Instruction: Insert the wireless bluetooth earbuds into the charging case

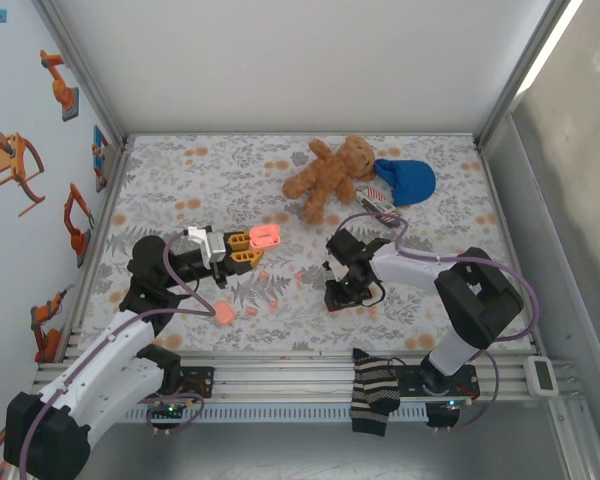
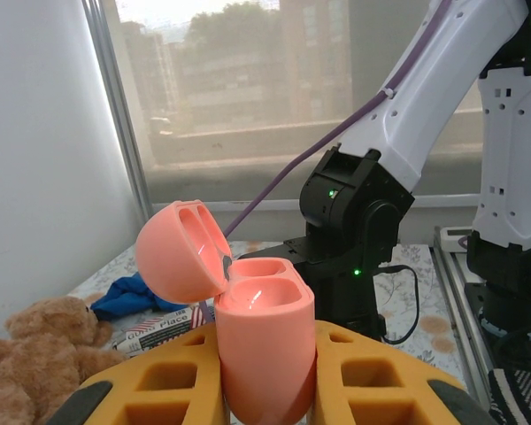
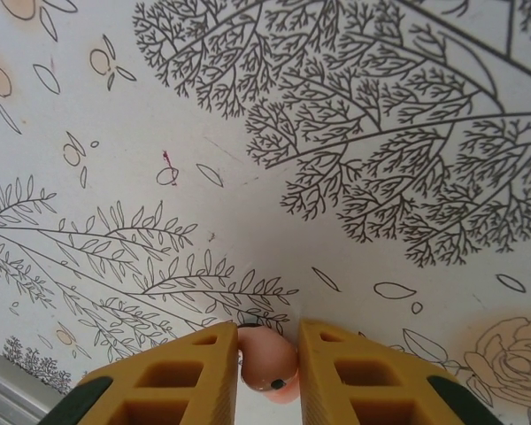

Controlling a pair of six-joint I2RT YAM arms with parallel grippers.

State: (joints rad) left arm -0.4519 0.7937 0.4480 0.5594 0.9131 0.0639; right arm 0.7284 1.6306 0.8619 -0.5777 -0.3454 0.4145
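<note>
Left jaws pinching the open charging case, lid hinged back, held up off the floral desk. Right jaws low at the desk surface, closed on one pink earbud between yellow pads. More tiny pink earbuds lie loose between the arms. Teddy bear at far side.

Pink charging case stands upright, lid open; right tool pinches a pink earbud.
</note>
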